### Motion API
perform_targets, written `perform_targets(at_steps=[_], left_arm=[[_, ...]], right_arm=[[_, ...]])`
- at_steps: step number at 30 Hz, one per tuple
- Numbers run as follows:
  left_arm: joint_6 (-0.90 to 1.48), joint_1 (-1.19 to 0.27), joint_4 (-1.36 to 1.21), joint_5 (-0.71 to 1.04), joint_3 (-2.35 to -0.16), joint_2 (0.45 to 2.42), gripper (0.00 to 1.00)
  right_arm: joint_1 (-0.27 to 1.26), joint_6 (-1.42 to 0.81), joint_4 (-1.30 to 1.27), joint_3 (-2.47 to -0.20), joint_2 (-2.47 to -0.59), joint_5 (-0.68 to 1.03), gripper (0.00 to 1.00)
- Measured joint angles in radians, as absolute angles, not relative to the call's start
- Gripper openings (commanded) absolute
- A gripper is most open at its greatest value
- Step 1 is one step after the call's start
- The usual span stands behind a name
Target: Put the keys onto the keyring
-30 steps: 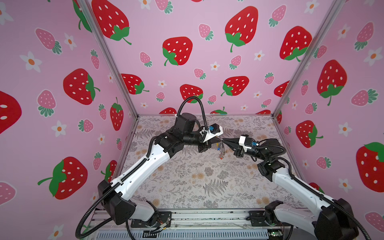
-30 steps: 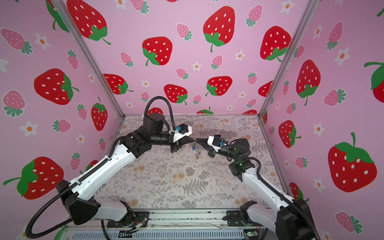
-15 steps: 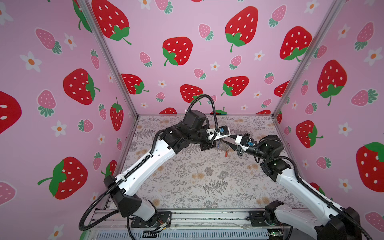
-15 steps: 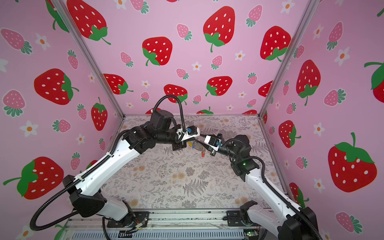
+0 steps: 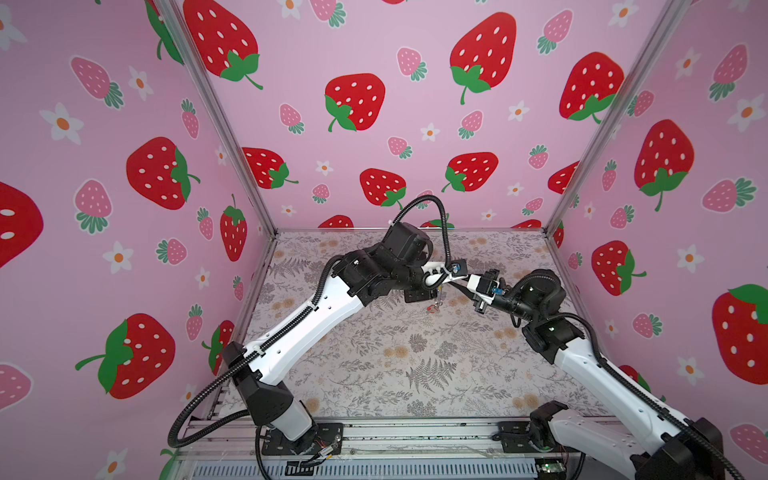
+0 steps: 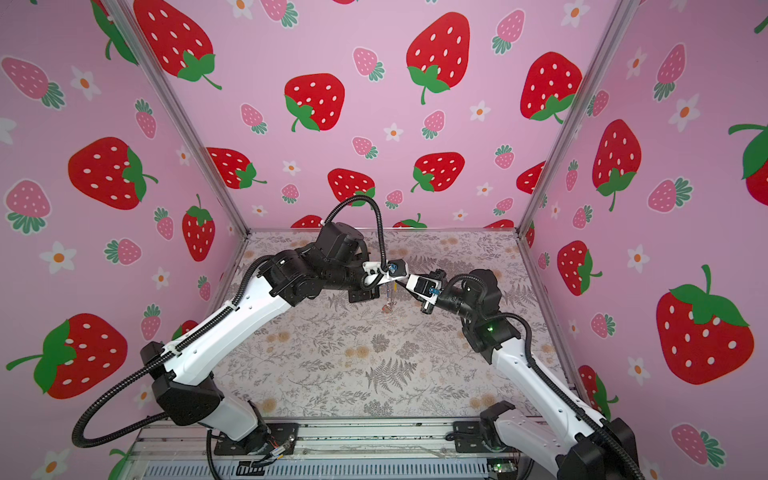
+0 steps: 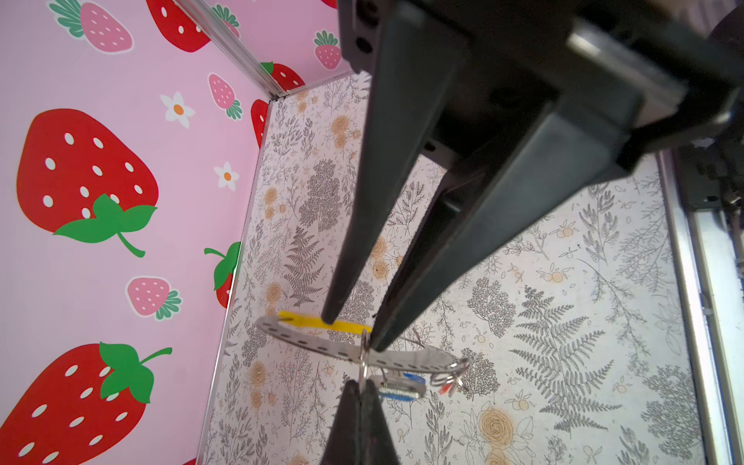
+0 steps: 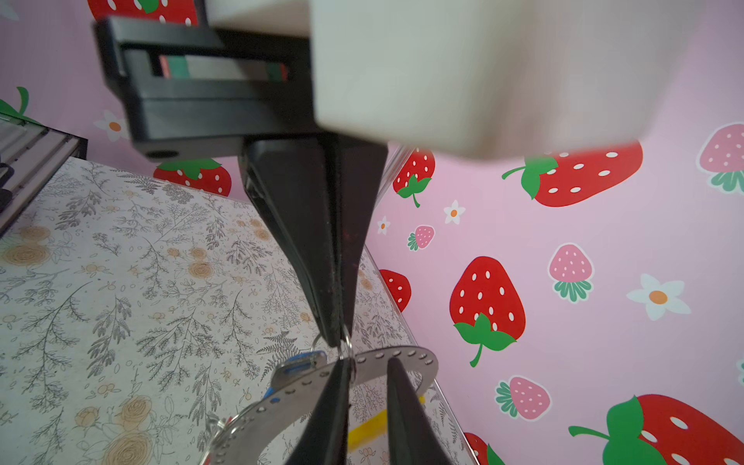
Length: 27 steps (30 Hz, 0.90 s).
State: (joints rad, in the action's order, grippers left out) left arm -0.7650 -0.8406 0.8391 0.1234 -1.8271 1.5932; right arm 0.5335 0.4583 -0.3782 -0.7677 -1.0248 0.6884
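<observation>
The keyring (image 7: 314, 342) is a flat grey punched hoop with a yellow section (image 7: 306, 320), and it hangs in the air over the middle of the back of the table. My left gripper (image 7: 361, 382) is shut on a small split ring (image 7: 364, 358) threaded on the hoop, beside the blue-tagged key (image 7: 402, 388). The red-tagged key (image 7: 445, 388) dangles from the hoop too, showing as a red tag (image 5: 433, 308) in both top views. My right gripper (image 8: 368, 362) meets it tip to tip, fingers apart across the band (image 8: 418, 358). I cannot tell whether they touch it.
The floral table sheet (image 5: 415, 365) lies below the two arms, with pink strawberry walls on three sides. The aluminium base rail (image 5: 395, 436) runs along the front edge. The left arm's black cable (image 5: 440, 216) loops above its wrist.
The left arm's elbow has swung to the right. The right wrist has drawn closer to the left gripper. The hanging keys stay in much the same spot.
</observation>
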Motion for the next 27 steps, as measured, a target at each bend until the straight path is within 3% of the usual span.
perform_targets(at_steps=[16, 27], left_arm=[[-0.767, -0.858, 0.85, 0.105, -1.862, 1.607, 0.0], [-0.765, -0.857, 0.841, 0.099, -1.863, 1.606, 0.0]], right_arm=[[0.533, 0.42, -0.419, -0.768, -1.032, 0.709, 0.12], [0.533, 0.412, -0.437, -0.768, -1.044, 0.72, 0.0]])
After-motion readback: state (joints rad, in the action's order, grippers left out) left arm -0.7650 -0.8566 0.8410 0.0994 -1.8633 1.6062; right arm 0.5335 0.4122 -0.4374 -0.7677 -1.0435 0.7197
